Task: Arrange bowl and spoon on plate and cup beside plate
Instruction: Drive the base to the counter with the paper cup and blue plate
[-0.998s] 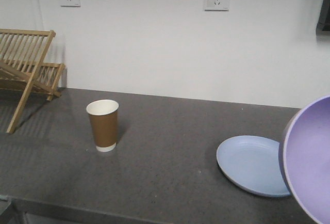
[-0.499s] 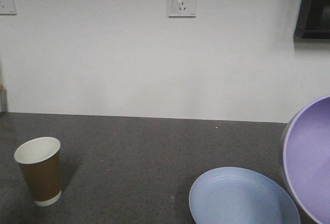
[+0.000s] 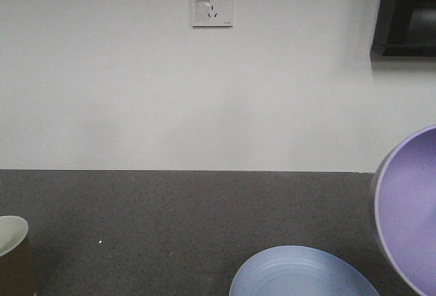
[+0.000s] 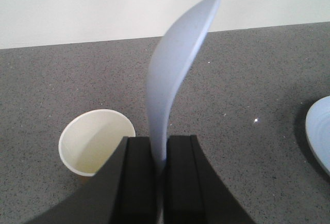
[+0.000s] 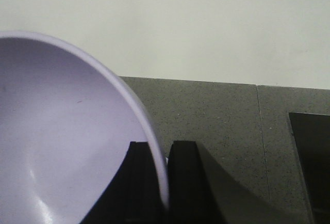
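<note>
Bowl (image 5: 67, 146), round lavender plastic, rim-pinched in right hand (image 5: 161, 154), hence tilted; left hand (image 4: 160, 154) clamps short pale-blue soup spoon (image 4: 175, 69) by handle, scoop free.

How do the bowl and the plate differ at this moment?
The bowl is lavender and deep; the plate is pale blue and shallow. The bowl is held tilted by its rim in the right gripper; the plate lies flat on the counter. Both are round.
</note>
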You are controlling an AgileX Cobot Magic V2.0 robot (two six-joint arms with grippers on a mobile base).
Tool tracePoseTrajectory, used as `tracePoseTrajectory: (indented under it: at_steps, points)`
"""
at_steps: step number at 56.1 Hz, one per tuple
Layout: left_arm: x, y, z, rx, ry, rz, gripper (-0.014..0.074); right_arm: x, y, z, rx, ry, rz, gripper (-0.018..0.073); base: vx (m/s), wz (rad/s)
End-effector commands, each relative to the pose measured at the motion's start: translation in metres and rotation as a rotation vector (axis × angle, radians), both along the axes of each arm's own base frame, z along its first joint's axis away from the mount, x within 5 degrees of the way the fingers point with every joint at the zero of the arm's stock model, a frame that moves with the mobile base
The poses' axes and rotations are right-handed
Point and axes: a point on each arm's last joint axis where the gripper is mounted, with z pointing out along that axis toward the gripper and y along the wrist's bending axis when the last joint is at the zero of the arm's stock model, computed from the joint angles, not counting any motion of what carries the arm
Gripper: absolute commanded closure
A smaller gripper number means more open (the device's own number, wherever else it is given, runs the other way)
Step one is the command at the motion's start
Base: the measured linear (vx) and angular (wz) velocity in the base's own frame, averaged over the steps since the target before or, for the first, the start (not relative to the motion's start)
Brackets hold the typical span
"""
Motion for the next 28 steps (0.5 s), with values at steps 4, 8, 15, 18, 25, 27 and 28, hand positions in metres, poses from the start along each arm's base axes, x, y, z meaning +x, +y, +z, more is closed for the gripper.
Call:
tracePoseTrajectory:
  at_steps: [4, 8, 15, 18, 25, 27, 28]
  points:
    - [-0.0001, -0.0002, 0.0155, -0.032, -0.104, 0.010, 0.0596, 0.0006, -0.0016, 0.0144, 0.022, -0.097, -0.031, 0.0568, 0.03, -0.01]
    - [-0.0001, -0.0002, 0.0155, -0.032, -0.104, 0.010, 0.0596, 0.0006, -0.0016, 0.0144, 0.022, -0.097, -0.031, 0.0568, 0.02, -0.02]
    - [-0.0001, -0.0002, 0.0155, -0.032, -0.104, 0.010, 0.0596, 0.0006, -0.0016, 0.0144, 0.022, -0.097, -0.031, 0.0568, 0.00, -0.01]
    - [-0.0010, -0.0002, 0.0158, -0.032, -0.105, 0.010, 0.0596, 0.0006, -0.0016, 0.0144, 0.022, -0.097, -0.031, 0.0568, 0.00, 0.00]
    - [-0.0012, -0.0002, 0.0159, -0.032, -0.106, 0.010, 0.0596, 0.0006, -0.0016, 0.0144, 0.022, -0.097, -0.031, 0.0568, 0.00, 0.00]
    - [-0.0012, -0.0002, 0.0159, -0.032, -0.106, 0.010, 0.0596, 0.0006, -0.0016, 0.0144, 0.022, -0.097, -0.031, 0.0568, 0.00, 0.00]
    - [-0.0012, -0.0002, 0.0159, -0.032, -0.106, 0.010, 0.0596, 0.0006, -0.0016, 0.0144, 0.022, -0.097, -0.031, 0.0568, 0.00, 0.00]
